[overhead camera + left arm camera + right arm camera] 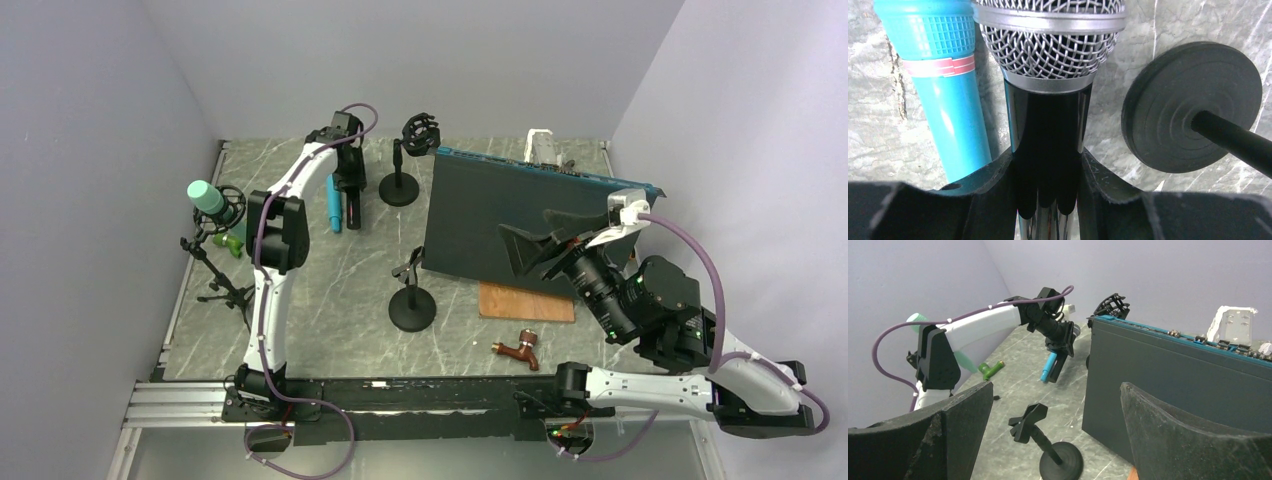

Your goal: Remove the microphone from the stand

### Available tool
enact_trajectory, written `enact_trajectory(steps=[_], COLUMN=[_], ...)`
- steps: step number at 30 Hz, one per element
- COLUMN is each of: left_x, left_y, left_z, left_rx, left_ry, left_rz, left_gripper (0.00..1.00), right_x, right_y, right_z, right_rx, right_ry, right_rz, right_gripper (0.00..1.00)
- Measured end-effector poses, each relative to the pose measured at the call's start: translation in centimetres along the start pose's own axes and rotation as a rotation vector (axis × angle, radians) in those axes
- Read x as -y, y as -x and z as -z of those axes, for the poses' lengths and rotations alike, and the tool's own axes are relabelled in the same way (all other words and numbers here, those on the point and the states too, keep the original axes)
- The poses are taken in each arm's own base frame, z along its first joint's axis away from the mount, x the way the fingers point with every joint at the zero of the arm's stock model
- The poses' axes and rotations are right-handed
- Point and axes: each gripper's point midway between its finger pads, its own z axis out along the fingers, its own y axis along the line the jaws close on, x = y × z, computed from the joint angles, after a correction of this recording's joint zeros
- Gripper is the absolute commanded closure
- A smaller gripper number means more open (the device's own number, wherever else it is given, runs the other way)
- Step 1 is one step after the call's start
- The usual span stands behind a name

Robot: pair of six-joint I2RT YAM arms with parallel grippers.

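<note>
My left gripper (351, 203) (1047, 155) is shut on a black microphone (1048, 115) with a silver mesh head, low over the far table. A blue microphone (333, 206) (950, 95) lies right beside it on its left. To its right stands a round-based stand (399, 187) (1193, 105) with an empty shock mount (421, 134). A mint-green microphone (207, 196) sits in a tripod stand (226, 286) at the far left. My right gripper (537, 240) (1056, 387) is open and empty, raised over the black case.
A small stand with an empty clip (411, 303) (1030, 422) stands mid-table. A large black case (500, 215) (1173, 375) stands upright at the right. A wooden board (525, 302), a brown tap (520, 349) and a green piece (231, 243) lie on the table.
</note>
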Motion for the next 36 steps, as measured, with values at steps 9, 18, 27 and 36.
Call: enact_trajectory(steps=[9,18,27,36], left_x=[0.3,0.6,2.5,5.6], left_y=[0.1,0.0,3.6,7.4], left_z=[0.0,0.2,7.4,24.1], left_rx=[-0.002,-0.006,0.110,0.384], left_ry=[-0.027,-0.050,-0.143,-0.289], left_rz=[-0.032,-0.041,-0.059,-0.133], left_gripper=[0.23,0.22,0.22,0.22], right_x=[-0.1,-0.2,-0.3,-1.0], right_y=[-0.6,-0.5,-0.6,-1.5], right_z=[-0.5,-0.5,-0.6,-1.4], right_rx=[-0.013,-0.014,-0.016,-0.039], right_ry=[-0.018,-0.019,-0.018,-0.012], right_rz=[0.020,0.019,0.022,0.046], right_gripper=[0.00,0.00,0.00,0.00])
